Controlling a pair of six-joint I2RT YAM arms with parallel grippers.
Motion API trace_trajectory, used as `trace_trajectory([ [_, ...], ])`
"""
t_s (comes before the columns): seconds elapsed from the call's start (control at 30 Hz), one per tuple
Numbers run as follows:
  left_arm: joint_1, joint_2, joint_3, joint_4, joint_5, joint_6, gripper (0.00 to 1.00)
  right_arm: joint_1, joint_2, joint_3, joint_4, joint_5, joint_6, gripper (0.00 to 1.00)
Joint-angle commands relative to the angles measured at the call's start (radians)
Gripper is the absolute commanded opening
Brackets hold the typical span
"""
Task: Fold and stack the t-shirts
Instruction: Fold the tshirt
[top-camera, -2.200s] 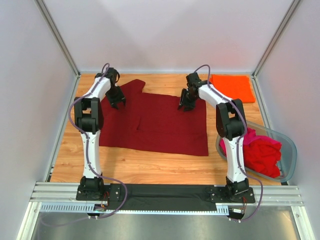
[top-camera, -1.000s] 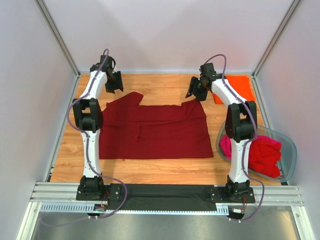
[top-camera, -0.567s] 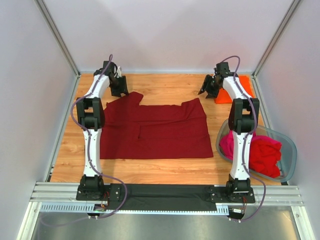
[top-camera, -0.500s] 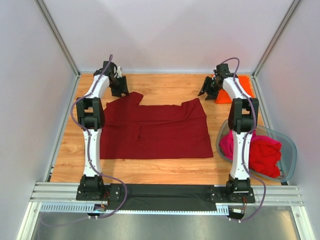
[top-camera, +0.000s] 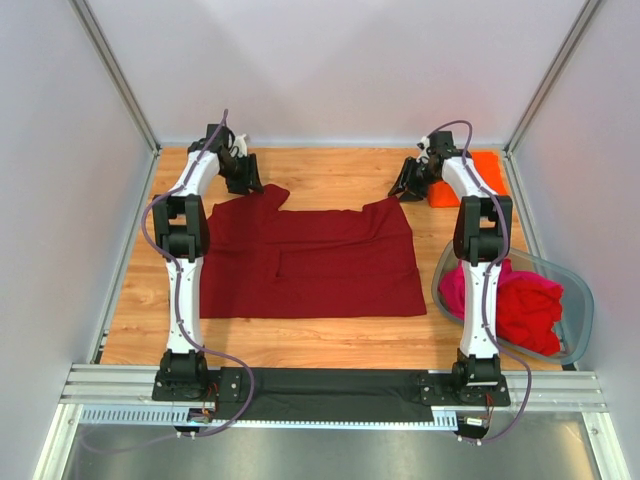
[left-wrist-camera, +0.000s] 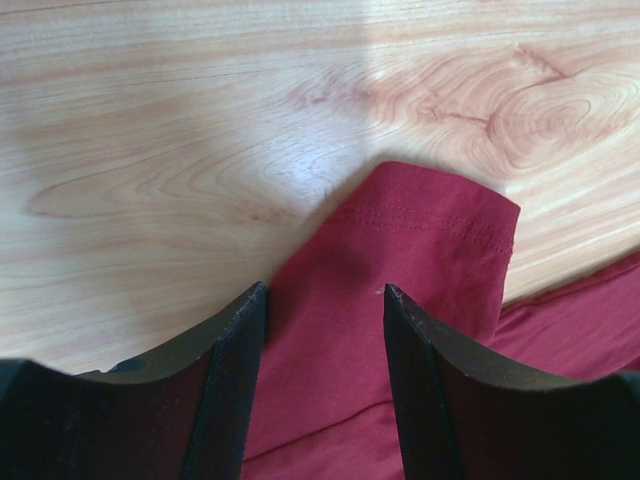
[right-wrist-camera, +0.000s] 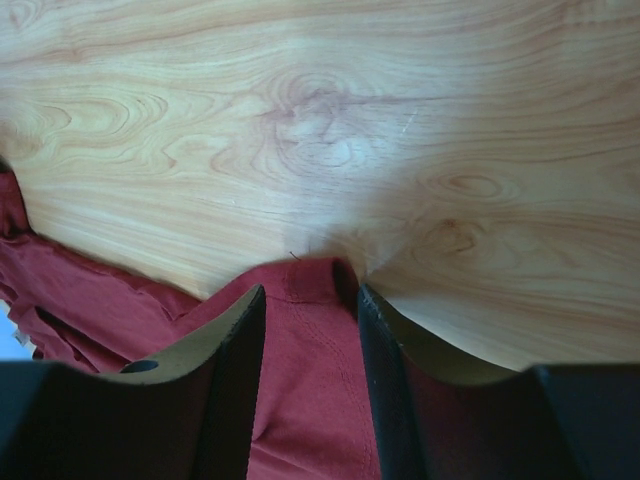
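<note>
Lying flat on grained wood, soft maroon t-shirt

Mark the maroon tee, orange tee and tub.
maroon t-shirt (top-camera: 310, 265): top view, middle of the body.
orange t-shirt (top-camera: 488, 170): top view, uncovered right part.
plastic tub (top-camera: 588, 305): top view, right rim.

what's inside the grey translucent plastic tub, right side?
Inside the grey translucent plastic tub: a crumpled red cloth shirt and a magenta-pink cloth shirt beside it. The right arm's white link crosses them. The tub floor and anything under the cloth is covered.
</note>
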Motion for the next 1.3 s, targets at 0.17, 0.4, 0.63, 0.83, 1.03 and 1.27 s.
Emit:
trace_trajectory([
  [0.17, 0.0, -0.007, -0.013, -0.022, -0.003, 0.05, 0.5, 0.006, 0.051, 0.036, 0.015, -0.012, -0.011, 0.3],
  [0.4, 0.0, -0.046, 0.009, 0.029, -0.124, -0.037, 0.0, 0.006, 0.05, 0.056, 0.073, 0.008, 0.013, 0.0],
  [0.63, 0.0, -0.128, 0.001, 0.133, -0.248, -0.125, 0.0, 0.001, -0.074, -0.1, 0.306, 0.057, 0.019, 0.0],
  [0.83, 0.002, -0.154, -0.001, 0.148, -0.289, -0.133, 0.0, 0.001, -0.096, -0.13, 0.36, 0.055, -0.01, 0.0],
  [1.03, 0.002, -0.211, -0.059, 0.176, -0.335, -0.122, 0.0, -0.002, -0.15, -0.217, 0.47, 0.083, -0.024, 0.0],
  [1.27, 0.002, -0.254, -0.091, 0.17, -0.374, -0.087, 0.0, -0.008, -0.194, -0.294, 0.573, 0.091, -0.027, 0.0],
])
